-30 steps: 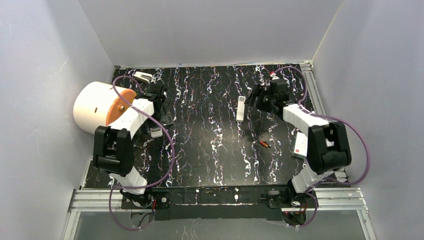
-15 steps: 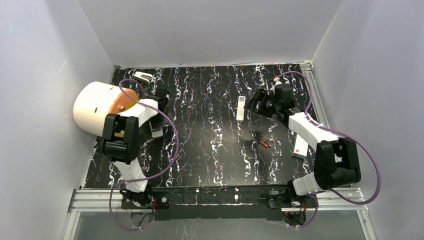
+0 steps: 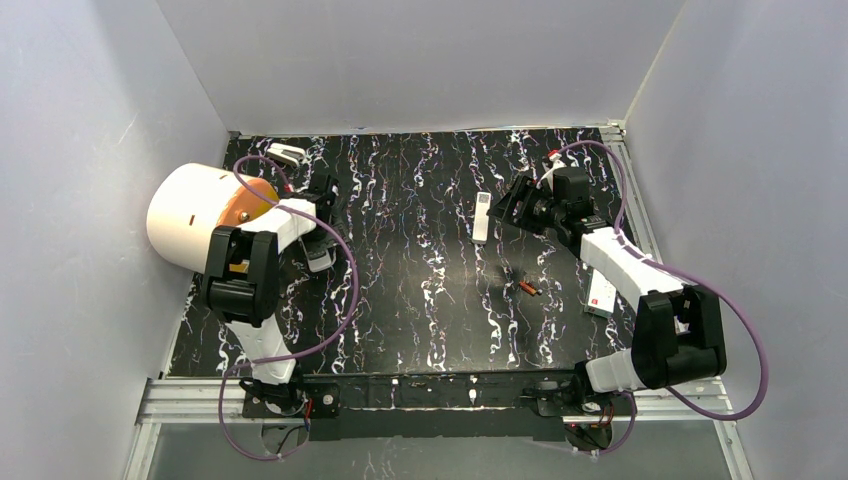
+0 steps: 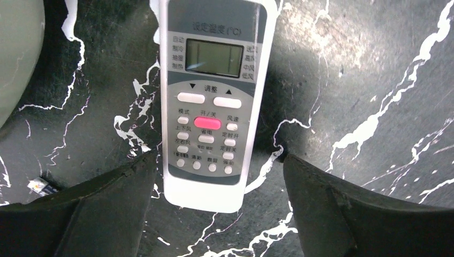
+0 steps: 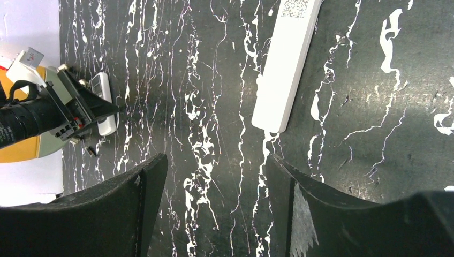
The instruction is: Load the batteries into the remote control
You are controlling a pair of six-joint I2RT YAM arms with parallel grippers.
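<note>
**A:** Where are the batteries?

**B:** The tiny orange-red batteries with dark ends (image 3: 529, 288) lie loose on the black table veined with white (image 3: 420, 330). They are right of centre in the overhead view, apart from both remotes. They are too small for me to count.

**A:** And the left gripper?

**B:** The left gripper (image 4: 218, 160) is at the left of the overhead view, beside the big white cylinder with an orange end (image 3: 190, 215). Its jaws stand apart, one on each side of the lower end of the grey-and-white remote control with a small screen and a pink button (image 4: 214, 101), which lies face up. The finger at the lower left of the wrist view is right at the remote's edge. On the other side a strip of table shows, so nothing is clamped.

**A:** The right gripper?

**B:** The right gripper (image 5: 217, 160), upper right in the overhead view, also has its jaws spread, with only bare table between them. The slim white bar-shaped remote (image 5: 284, 69) lies just beyond it, at the top of its wrist view, with a printed code square at its far end.

**A:** Anything else?

**B:** A flat white packet with a red mark (image 3: 600, 290) lies near the table's right edge, right of the batteries.
</note>
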